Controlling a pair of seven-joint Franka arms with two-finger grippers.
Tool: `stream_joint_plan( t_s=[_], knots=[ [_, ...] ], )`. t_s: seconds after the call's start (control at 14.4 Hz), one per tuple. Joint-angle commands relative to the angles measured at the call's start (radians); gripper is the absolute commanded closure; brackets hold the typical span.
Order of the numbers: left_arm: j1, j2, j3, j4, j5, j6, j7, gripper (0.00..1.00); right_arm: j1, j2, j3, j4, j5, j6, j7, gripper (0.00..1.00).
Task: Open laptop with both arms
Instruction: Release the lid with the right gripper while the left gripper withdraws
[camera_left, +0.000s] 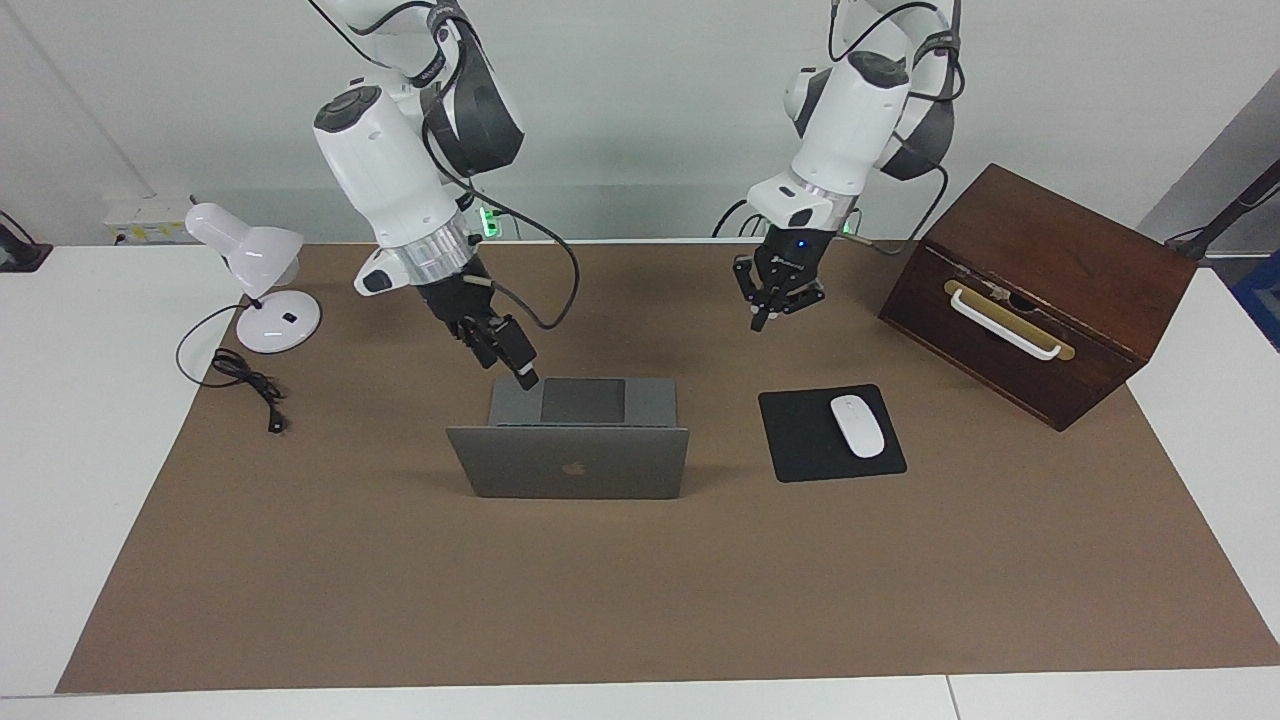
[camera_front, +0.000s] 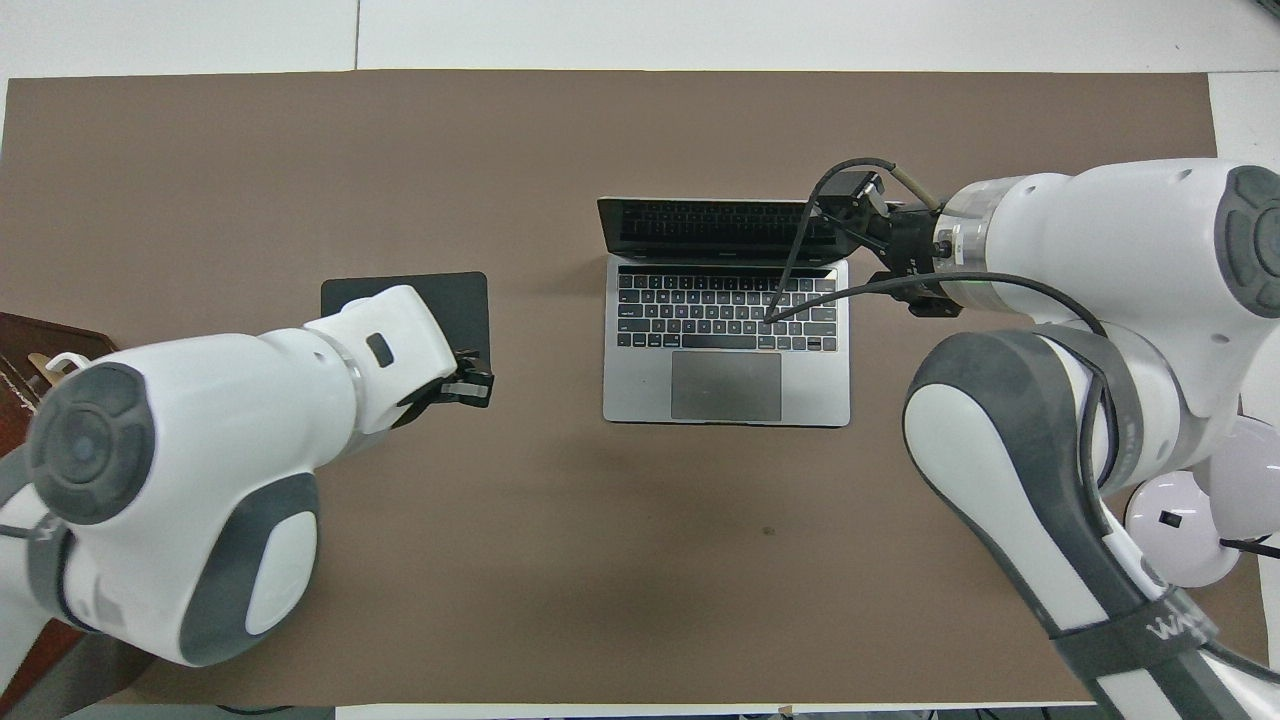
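The laptop (camera_left: 578, 450) sits open on the brown mat (camera_left: 640, 600) in the middle of the counter (camera_left: 60, 420). Its lid stands up, with the apple logo facing away from the robots, and its keys and trackpad face the robots. The left claw (camera_left: 762, 318) hangs in the air over the mat, between the laptop and the wooden box (camera_left: 1040, 290), near the counter edge where the robots stand. Its fingers are shut together and it holds nothing. The right claw (camera_left: 524, 377) hangs well above the laptop's keyboard, near the lid, on the right arm's end. I cannot tell if it is open or closed. A black mouse pad (camera_left: 800, 440) lies flat beside the laptop, toward the left arm's end of the counter, and a white mouse (camera_left: 857, 426) rests on it. The wooden box has a white handle and stands near the corner of the mat at the left arm's end, close to the robots. A white lamp (camera_left: 262, 290) stands near the mat's corner at the right arm's end, and its black cord (camera_left: 245, 380) lies curled beside it.
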Motion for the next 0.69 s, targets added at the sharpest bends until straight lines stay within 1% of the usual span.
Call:
stream_joint_plan(
  t_s=[0.0, 0.14, 0.21, 0.28, 0.35, 0.42, 0.48, 0.55, 0.62],
  knots=[
    [0.088, -0.036, -0.009, 0.065, 0.050, -0.176, 0.051, 1.00, -0.015, -0.019, -0.016, 0.003, -0.055, -0.055, -0.141, 0.00],
    [0.164, -0.031, -0.010, 0.151, 0.073, -0.337, 0.102, 1.00, -0.017, -0.024, -0.027, 0.004, -0.097, -0.099, -0.252, 0.00],
    [0.210, -0.030, -0.010, 0.178, 0.073, -0.395, 0.110, 1.00, -0.017, -0.027, -0.041, 0.004, -0.119, -0.135, -0.305, 0.00],
    [0.237, -0.037, -0.009, 0.187, 0.075, -0.437, 0.114, 0.95, -0.029, -0.033, -0.043, 0.004, -0.143, -0.170, -0.359, 0.00],
    [0.260, -0.038, -0.007, 0.188, 0.078, -0.466, 0.119, 0.82, -0.041, -0.037, -0.041, 0.004, -0.169, -0.202, -0.408, 0.00],
    [0.291, -0.038, -0.009, 0.201, 0.079, -0.491, 0.119, 0.49, -0.050, -0.043, -0.041, 0.003, -0.193, -0.249, -0.450, 0.00],
    [0.316, -0.038, -0.009, 0.213, 0.079, -0.520, 0.119, 0.08, -0.056, -0.053, -0.041, 0.003, -0.212, -0.292, -0.477, 0.00],
    [0.328, -0.038, -0.007, 0.218, 0.079, -0.529, 0.113, 0.00, -0.058, -0.059, -0.041, 0.003, -0.239, -0.320, -0.497, 0.00],
    [0.351, -0.040, -0.007, 0.222, 0.079, -0.530, 0.107, 0.00, -0.060, -0.079, -0.036, -0.003, -0.259, -0.343, -0.520, 0.00]
  ],
)
